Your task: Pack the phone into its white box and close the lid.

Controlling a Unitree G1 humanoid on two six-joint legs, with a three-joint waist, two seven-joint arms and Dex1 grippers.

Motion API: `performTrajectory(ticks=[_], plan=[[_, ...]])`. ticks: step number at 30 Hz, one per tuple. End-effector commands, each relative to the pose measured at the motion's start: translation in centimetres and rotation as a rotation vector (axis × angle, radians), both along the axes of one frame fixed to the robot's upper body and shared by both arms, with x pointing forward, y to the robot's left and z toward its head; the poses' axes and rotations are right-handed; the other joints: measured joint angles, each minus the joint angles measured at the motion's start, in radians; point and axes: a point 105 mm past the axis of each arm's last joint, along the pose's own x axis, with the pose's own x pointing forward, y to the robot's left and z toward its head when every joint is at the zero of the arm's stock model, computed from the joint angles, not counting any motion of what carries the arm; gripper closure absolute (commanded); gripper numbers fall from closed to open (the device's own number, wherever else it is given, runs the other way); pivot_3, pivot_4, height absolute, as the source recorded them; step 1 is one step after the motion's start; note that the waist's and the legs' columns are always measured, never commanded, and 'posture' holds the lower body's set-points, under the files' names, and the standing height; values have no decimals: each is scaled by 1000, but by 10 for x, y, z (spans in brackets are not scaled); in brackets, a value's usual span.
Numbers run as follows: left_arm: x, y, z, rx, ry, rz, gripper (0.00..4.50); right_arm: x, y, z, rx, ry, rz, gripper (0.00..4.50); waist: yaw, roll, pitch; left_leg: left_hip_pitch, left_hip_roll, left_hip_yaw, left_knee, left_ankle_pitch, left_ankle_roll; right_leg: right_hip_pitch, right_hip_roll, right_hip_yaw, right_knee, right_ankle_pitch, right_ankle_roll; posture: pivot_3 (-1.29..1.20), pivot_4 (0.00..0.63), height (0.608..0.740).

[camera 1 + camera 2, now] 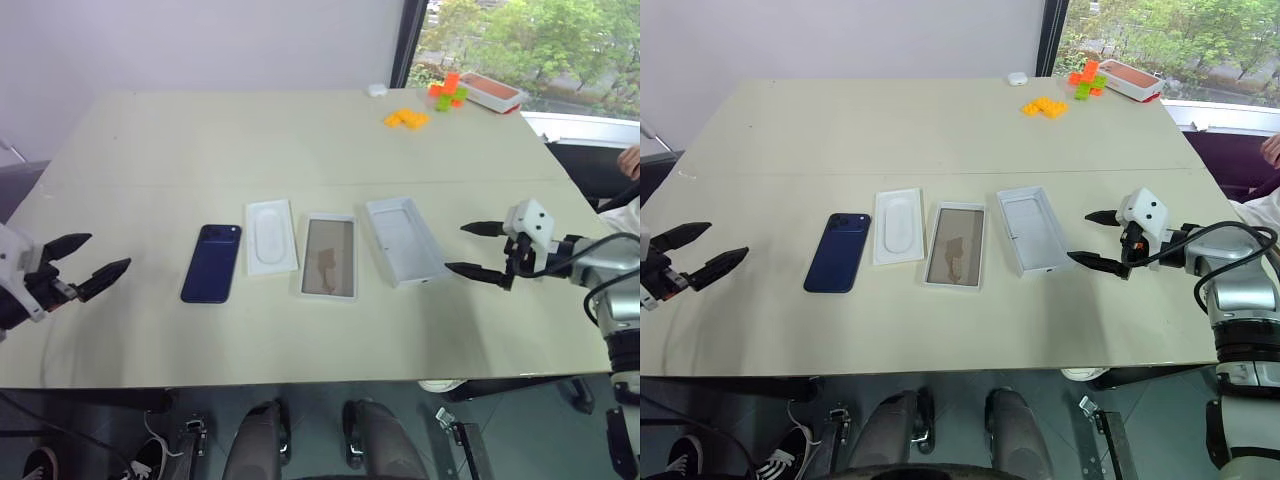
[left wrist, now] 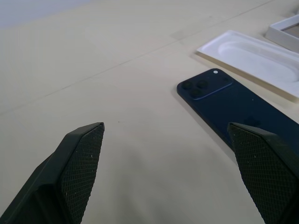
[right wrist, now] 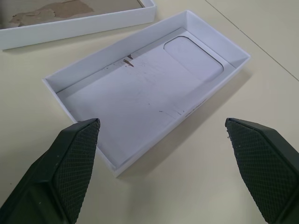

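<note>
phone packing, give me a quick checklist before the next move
1. phone lying flat and free on the table: ok
2. white box open and empty, tan floor showing: ok
3. lid off and lying open side up beside the box: ok
4. left gripper jaws open, nothing held: ok
5. right gripper jaws open, nothing held: ok
6. white insert out of the box, between phone and box: ok
</note>
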Motion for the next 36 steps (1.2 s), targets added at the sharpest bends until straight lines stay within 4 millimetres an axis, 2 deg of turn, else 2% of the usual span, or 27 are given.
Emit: performTrajectory(ticks=[1,10,14,17,24,28,36], plan=[[1,-3,9,5,-36,-8,58,2,-1,11,-3,-49,1,0,1,0,0,0,0,0,0,0,0,0,0,0,0,0,0,0,150,740],[3,-6,5,-30,26,-17,58,3,-1,11,-7,-59,-3,0,1,0,0,0,3,0,7,0,0,3,3,0,2,0,0,0,150,740],[3,-12,-4,-111,176,-33,58,7,10,20,3,-93,19,0,-1,0,0,0,6,0,11,0,0,4,5,-1,3,0,0,0,150,740],[6,-17,1,-190,199,-44,58,10,19,26,10,-120,34,0,0,0,0,0,6,0,12,0,0,3,5,-1,4,0,0,0,150,740],[14,-31,18,-374,206,-67,58,20,41,32,25,-169,59,0,0,0,0,0,7,0,12,0,0,3,5,-1,5,0,0,0,150,740],[15,-39,14,-391,235,-82,58,23,67,43,67,-208,107,0,-1,0,0,0,7,1,12,0,0,3,6,-1,5,0,1,0,150,740],[22,-49,13,-464,270,-100,58,29,103,49,104,-251,140,0,2,0,0,0,8,1,13,0,0,3,6,-1,6,0,0,0,150,740]])
